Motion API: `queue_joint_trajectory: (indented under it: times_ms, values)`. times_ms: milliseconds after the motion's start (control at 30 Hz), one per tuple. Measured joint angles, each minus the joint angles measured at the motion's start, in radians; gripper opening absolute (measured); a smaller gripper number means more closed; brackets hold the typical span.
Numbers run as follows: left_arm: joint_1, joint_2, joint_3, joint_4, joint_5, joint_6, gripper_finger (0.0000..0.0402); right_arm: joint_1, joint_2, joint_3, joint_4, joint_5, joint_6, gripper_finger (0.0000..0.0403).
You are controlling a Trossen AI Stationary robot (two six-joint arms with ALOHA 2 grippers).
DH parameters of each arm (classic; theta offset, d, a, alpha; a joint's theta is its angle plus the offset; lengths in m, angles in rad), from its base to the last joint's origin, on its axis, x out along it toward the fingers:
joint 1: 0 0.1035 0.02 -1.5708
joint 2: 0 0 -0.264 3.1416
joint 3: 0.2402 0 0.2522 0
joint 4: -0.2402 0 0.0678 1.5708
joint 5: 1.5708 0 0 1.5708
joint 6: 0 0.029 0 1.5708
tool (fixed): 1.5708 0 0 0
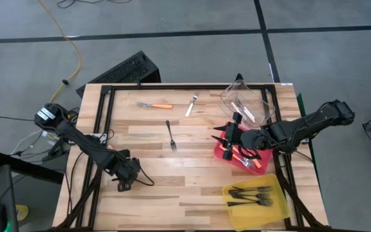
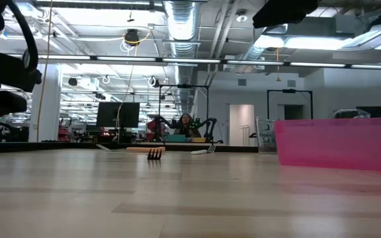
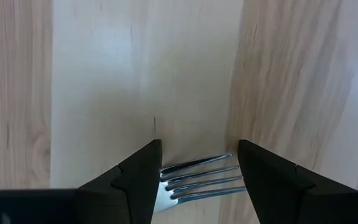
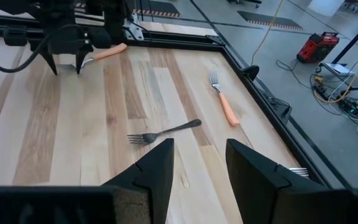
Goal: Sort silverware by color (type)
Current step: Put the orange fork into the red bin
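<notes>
Four black forks [image 1: 253, 196] lie in the yellow bin [image 1: 282, 205].

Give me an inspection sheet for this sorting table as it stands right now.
Surface: wooden table, bare at the front middle.
Job's things: two orange-handled forks, pale fork and black fork lie loose; the other forks are already in the clear bin, red bin and yellow bin.
Clutter: nothing seen.
Grippers: left tool is low at the front left, fingers apart, with metal fork tines between them; grip unclear. Right tool is open and empty by the red bin.
Cables: yellow cable on the floor.
Surroundings: a person far behind.
</notes>
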State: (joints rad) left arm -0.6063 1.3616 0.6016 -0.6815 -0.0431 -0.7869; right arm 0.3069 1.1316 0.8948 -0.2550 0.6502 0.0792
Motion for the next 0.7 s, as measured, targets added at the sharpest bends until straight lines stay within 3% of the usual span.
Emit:
queue_joint_trajectory:
  times_ms: [200,367,500,700]
  values:
    - [-0.027,0.042,0.004,-0.01,-0.022,-0.072,0.02,0.0,0.0,0.0,-0.01,0.0,0.002,0.0171]
    - [-0.048,0.042,0.003,-0.025,-0.053,-0.16,0.0175,0.0,0.0,0.0,-0.021,0.0,0.002,0.0171]
    - [-0.061,0.042,0.002,-0.031,-0.059,-0.172,0.0134,0.0,0.0,0.0,-0.029,0.0,0.002,0.0171]
    - [-0.081,0.043,0.001,-0.04,-0.059,-0.173,0.0039,0.001,0.0,0.0,-0.028,0.0,0.002,0.0171]
